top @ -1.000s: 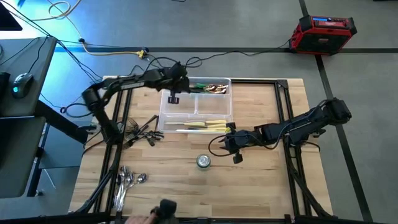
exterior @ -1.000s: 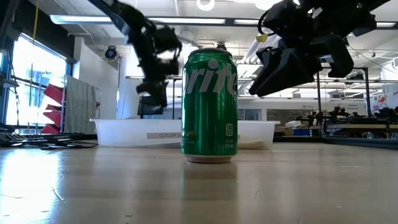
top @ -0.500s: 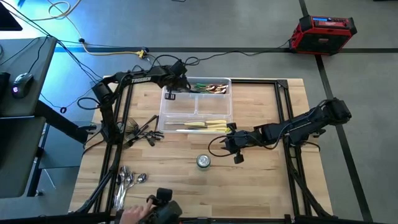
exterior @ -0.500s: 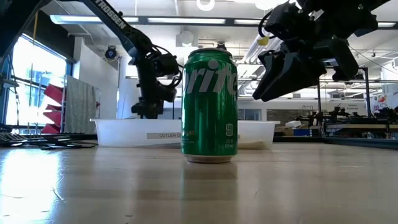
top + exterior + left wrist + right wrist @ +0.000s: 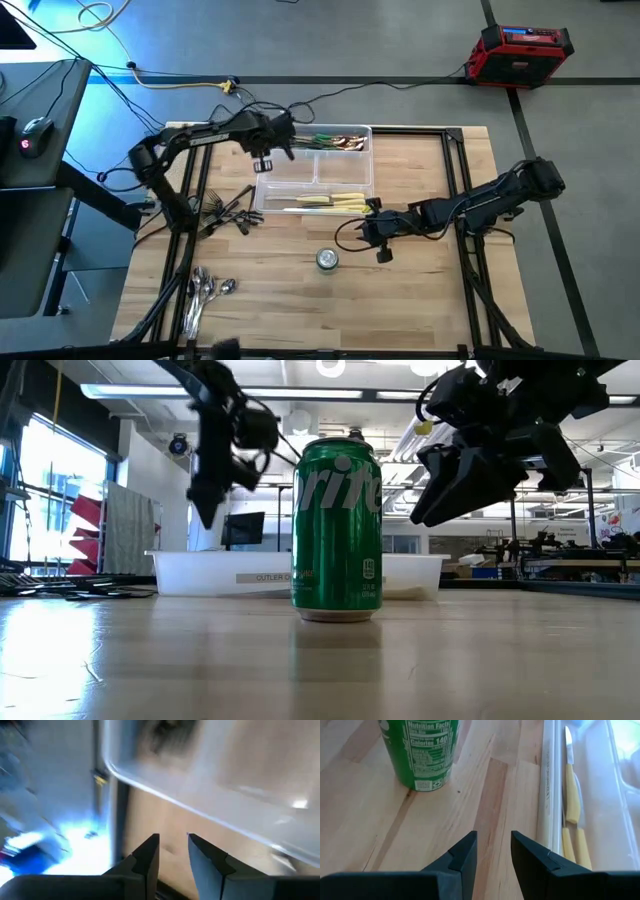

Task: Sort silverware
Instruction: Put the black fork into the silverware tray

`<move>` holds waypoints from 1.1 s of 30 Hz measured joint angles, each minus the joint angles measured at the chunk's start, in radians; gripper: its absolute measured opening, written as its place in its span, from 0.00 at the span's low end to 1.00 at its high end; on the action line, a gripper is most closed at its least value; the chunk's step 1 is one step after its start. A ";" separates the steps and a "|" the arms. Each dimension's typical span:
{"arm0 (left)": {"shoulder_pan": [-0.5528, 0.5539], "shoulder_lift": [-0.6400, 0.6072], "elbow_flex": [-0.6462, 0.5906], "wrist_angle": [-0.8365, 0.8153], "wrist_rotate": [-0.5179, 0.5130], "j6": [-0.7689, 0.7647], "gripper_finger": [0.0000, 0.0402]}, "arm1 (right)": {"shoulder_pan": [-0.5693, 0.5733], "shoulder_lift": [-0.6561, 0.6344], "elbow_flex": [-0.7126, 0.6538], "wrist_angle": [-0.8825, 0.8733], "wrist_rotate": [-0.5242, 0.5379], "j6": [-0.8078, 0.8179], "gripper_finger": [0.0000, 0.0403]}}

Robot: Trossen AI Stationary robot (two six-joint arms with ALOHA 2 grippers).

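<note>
Two groups of silverware already lie in the clear tray (image 5: 262,190) in the high view: green-handled pieces (image 5: 335,141) in its far compartment and cream-handled knives (image 5: 335,201) in its near one, with the middle compartments bare. Dark forks (image 5: 225,209) left of the tray and shiny spoons (image 5: 205,292) at the near left corner remain unsorted, so roughly half looks done. The left gripper (image 5: 266,160) hangs over the tray's far left corner; the right gripper (image 5: 377,240) hovers over bare wood just right of the can (image 5: 327,260). Open table separates forks from spoons.

Low view: the can (image 5: 337,530) stands mid-table before the tray's wall (image 5: 200,575), both grippers raised above it.

Left wrist view: the left gripper (image 5: 173,847) has its fingers slightly apart and empty, over the tray's rim (image 5: 165,795) near the table edge.

Right wrist view: the right gripper (image 5: 493,847) also holds nothing, fingers parted, between can (image 5: 422,752) and knives (image 5: 572,795)
</note>
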 joint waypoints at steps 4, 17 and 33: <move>-0.112 -0.121 -0.063 -0.071 0.132 -0.217 0.20 | 0.000 0.000 0.000 -0.001 0.000 0.004 0.25; -0.507 -0.389 -0.474 -0.058 0.438 -0.895 0.19 | 0.000 0.000 0.000 0.018 0.000 -0.008 0.25; -0.562 -0.389 -0.763 0.076 0.447 -1.043 0.19 | 0.000 0.000 0.000 0.034 -0.032 0.004 0.25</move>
